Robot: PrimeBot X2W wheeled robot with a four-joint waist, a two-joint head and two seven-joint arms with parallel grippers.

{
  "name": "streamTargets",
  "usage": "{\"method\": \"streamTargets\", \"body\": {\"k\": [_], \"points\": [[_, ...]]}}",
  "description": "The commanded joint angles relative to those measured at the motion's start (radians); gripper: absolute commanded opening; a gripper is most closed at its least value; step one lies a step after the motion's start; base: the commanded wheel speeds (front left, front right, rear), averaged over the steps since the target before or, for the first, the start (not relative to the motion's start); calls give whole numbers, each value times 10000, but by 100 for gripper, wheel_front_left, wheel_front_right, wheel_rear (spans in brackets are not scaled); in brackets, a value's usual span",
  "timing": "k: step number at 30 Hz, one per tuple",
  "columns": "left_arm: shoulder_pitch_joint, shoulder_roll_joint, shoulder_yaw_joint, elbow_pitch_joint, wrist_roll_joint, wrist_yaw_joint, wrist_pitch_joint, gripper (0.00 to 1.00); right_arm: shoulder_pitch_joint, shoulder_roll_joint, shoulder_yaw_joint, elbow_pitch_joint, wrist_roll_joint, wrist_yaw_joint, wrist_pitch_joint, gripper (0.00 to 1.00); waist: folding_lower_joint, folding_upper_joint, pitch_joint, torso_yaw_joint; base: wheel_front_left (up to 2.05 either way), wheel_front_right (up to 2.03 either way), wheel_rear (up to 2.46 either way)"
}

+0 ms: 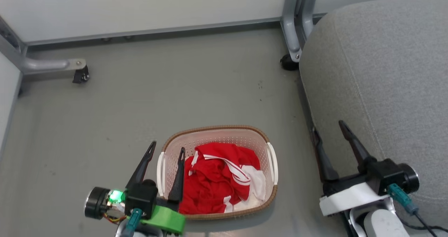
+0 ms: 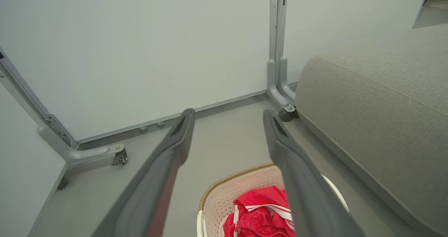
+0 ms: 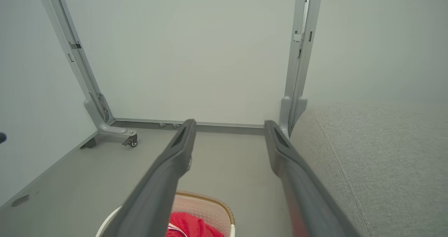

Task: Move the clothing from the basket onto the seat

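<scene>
Clothing (image 1: 217, 181) lies bunched inside the basket (image 1: 217, 127), on a grey floor (image 1: 175, 90) closed off by pale wall panels (image 1: 140, 6) on grey wheeled frames (image 1: 49, 64). The grey seat (image 1: 385, 72) rises to the basket's right, near it. The red heap's long axis cannot be told; its white stripes slant toward the basket's right handle. The left end effector (image 1: 167, 146), fingers apart, hangs at the basket's left edge. The right end effector (image 1: 328, 126), fingers apart, is by the seat's edge.

Left gripper (image 1: 167, 146) and right gripper (image 1: 328, 126) low at either side, jaws spread wide, empty.
</scene>
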State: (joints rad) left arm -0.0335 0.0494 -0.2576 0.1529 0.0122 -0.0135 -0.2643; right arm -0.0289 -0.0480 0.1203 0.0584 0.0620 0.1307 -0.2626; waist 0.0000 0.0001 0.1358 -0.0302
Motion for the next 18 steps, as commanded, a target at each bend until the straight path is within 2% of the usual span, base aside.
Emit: {"method": "streamTargets", "body": {"k": [1,9,18], "points": [[-483,53,-42,110,91,-40,-4,100,-343,-42,-154,-128,-45,1,-33,100,0,-1,1425,-195,0,0,0],[-2593,510,-1023,1538,631,-520,-4,100,-1546,-36,-786,-556,-344,1,-33,100,0,-1,3521,-403,0,0,0],[-5602,978,-2890,4310,1275,-1039,-2,100,-2834,-92,-1206,-1069,-334,1,-33,100,0,-1,5577,-868,0,0,0]]}}
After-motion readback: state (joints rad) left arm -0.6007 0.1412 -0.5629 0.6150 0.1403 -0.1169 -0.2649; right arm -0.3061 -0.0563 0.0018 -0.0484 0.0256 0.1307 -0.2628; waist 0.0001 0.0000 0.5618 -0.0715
